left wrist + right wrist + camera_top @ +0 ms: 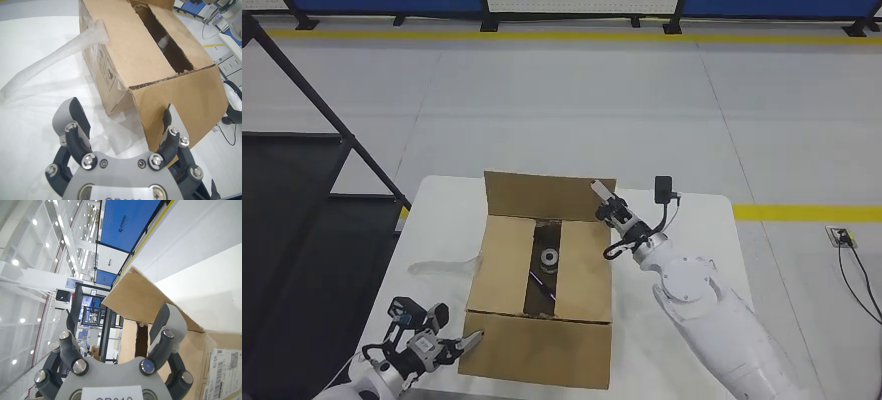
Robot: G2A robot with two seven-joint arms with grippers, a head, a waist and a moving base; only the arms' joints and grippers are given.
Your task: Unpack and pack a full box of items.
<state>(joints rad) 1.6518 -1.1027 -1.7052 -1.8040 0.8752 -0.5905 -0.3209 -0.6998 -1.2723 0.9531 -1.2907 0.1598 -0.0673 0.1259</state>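
The top view looks down on the white bench (442,220) from above. Both wrist views sit close against the brown cardboard box (507,262), from opposite corners; all three share it.

The cardboard box (136,56) carried at least 2 framed black handling pictograms (105,70) on one side wall, partly under clear tape. A white shipping label (223,366) with barcodes, a square code and fine print stood on another wall, too small to make out. A white sticker (121,193) with dark characters, cut off at the edge, sat on the left gripper (122,108). A second sticker (113,393) sat on the right gripper (116,313). Blue wall panels (128,224) and a white panel (111,260) bore logo lettering.
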